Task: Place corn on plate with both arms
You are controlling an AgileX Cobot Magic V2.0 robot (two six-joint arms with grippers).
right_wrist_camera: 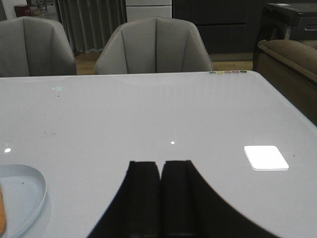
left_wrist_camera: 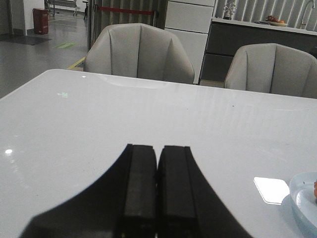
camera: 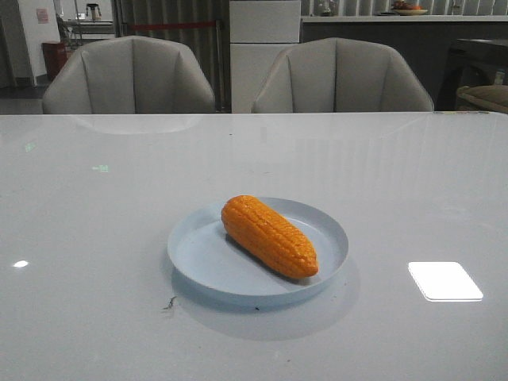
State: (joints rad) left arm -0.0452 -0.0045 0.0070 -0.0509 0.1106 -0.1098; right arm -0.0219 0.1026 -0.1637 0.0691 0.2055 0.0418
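- The front view alone shows the whole plate (camera: 208,255): one pale blue round dish on the white bench (camera: 95,238), with the single orange corn (camera: 268,236) lying inside it.
- The corn lies slantwise across the plate's middle, its blunt end toward the plate's far left rim and its tapered tip toward the near right rim; it rests on the plate's floor.
- No arm shows in the front view; each gripper appears only in its own wrist view.
- The left wrist view shows the left gripper (left_wrist_camera: 157,191) over bare bench, its jaws pressed together with only a thin seam between them and nothing caught there. The plate (left_wrist_camera: 303,198) is cut by the frame edge, well apart from the jaws, with a sliver of corn (left_wrist_camera: 315,190) just visible in it.
- The right wrist view shows the right gripper (right_wrist_camera: 161,198), its jaws likewise pressed together on nothing. A segment of the plate (right_wrist_camera: 25,198) sits well apart from them, with an orange strip of corn (right_wrist_camera: 2,210) at the frame edge.
- Count: one plate, one corn, two grippers.
- Beyond the plate, on the far side of the bench, stand two grey chairs (camera: 131,75), seen in all three views.
- A bright rectangular light reflection (camera: 444,281) lies on the bench right of the plate.
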